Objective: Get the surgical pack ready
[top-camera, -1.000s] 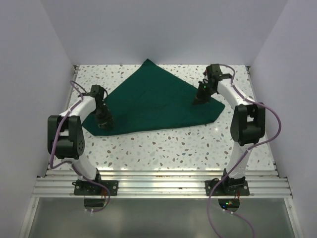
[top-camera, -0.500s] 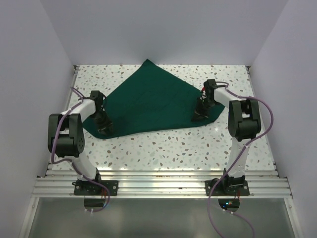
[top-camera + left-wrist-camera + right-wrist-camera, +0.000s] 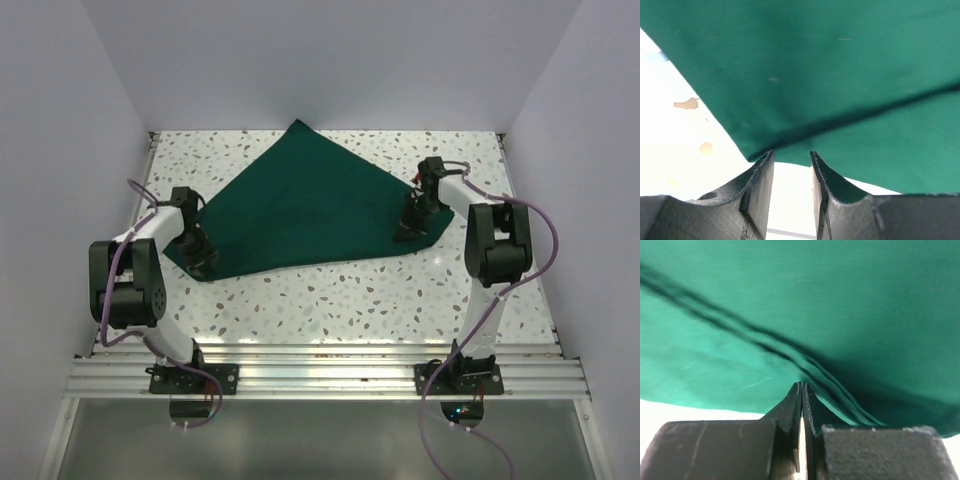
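Your L gripper (image 3: 202, 264) sits at the drape's (image 3: 310, 205) near-left edge w/ fingers (image 3: 762, 175) apart and nothing btwn them, the drape lies spread on the table (image 3: 350, 295) btwn both arms, and your R gripper (image 3: 406, 231), at its right corner, has tips pressed together against a fold.

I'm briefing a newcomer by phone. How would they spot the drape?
Look at the speckled white table boxed in by pale walls. Spread across its far half is one large sheet. That is the drape: plain matte dark green, unlike the speckled top around it.
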